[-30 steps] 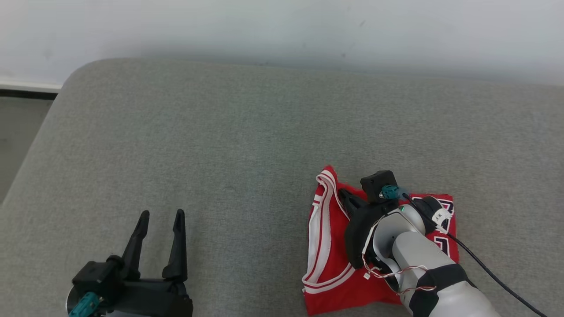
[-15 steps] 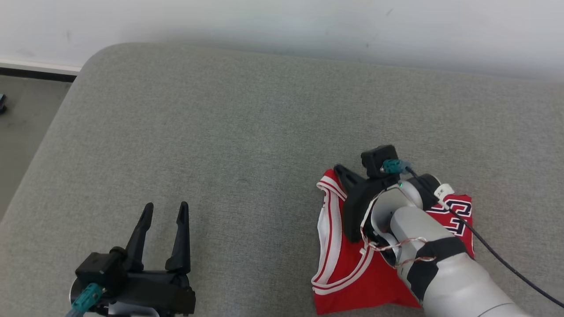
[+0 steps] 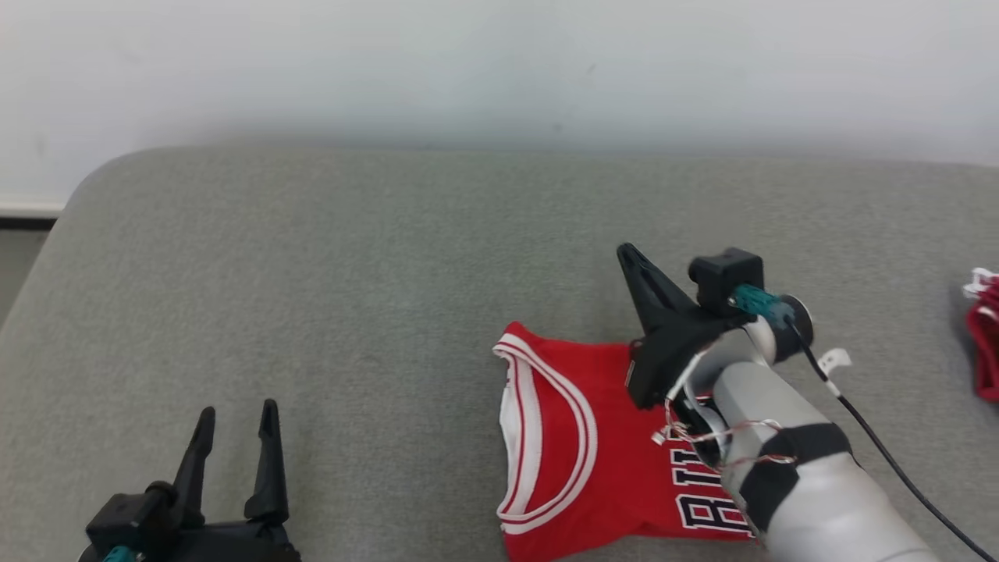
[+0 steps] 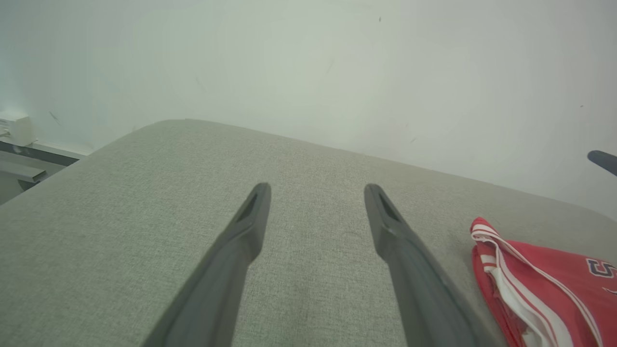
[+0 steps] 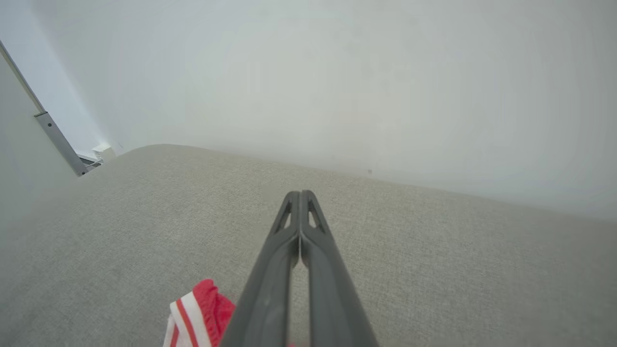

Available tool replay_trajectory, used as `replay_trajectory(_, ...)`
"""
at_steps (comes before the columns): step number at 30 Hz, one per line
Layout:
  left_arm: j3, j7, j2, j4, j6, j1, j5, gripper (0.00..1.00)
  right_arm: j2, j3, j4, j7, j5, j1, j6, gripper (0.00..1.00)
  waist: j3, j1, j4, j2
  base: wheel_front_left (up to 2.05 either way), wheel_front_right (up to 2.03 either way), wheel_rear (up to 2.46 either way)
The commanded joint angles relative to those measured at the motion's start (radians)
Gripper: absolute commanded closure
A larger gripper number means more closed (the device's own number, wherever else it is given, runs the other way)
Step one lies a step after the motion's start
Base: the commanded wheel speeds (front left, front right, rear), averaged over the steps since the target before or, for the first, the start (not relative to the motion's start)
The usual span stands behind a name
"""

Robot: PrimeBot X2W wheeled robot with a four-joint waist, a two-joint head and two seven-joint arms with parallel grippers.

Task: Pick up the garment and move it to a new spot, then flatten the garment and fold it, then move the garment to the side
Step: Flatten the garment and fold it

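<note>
Garment (image 3: 570,437), a red jersey with white trim, lies folded flat on grey cushion (image 3: 351,273), right of centre in head view. Right gripper (image 3: 628,254) fingers clenched together on nothing, tips just past the jersey's far edge. Left gripper (image 3: 238,414) fingers spread, empty, well apart at left

Two red garments (image 3: 624,476) (image 3: 985,351), two claws (image 3: 238,410) (image 3: 628,256)

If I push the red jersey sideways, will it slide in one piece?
Probably not cleanly: the jersey is thin, floppy cloth in loose layers, so it likely bunches. The grey cushion looks coarse-woven, so it may drag the fabric.
</note>
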Motion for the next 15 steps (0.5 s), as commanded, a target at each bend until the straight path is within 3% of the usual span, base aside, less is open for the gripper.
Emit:
replay_trajectory(1,0.011,-0.002,0.001,-0.001,-0.003,0.011,0.005,0.0,-0.019,-0.011,-0.014,-0.007,-0.018,0.028,-0.003,1.0,-0.06,0.0001,-0.068,0.0,0.0,0.0,0.0)
replay_trajectory(5,0.027,-0.002,0.001,-0.016,0.008,0.048,0.014,0.0,-0.063,-0.073,-0.134,-0.012,-0.073,0.121,-0.003,1.0,-0.091,0.0001,-0.113,0.0,0.0,0.0,0.0)
replay_trajectory(7,0.034,-0.002,0.001,-0.023,0.01,0.055,0.017,0.0,-0.09,-0.114,-0.219,-0.012,-0.103,0.189,-0.003,0.22,-0.099,0.0001,-0.129,0.0,0.0,0.0,0.0)
replay_trajectory(8,0.04,-0.002,0.001,-0.025,0.013,0.065,0.018,0.0,-0.107,-0.154,-0.304,-0.012,-0.125,0.26,-0.003,0.0,-0.106,0.0001,-0.143,0.0,0.0,0.0,0.0)
replay_trajectory(15,0.041,-0.002,0.001,-0.04,0.036,0.091,0.011,0.0,-0.141,-0.268,-0.559,-0.011,-0.173,0.491,-0.003,0.0,-0.125,0.0001,-0.168,0.0,0.0,0.0,0.0)
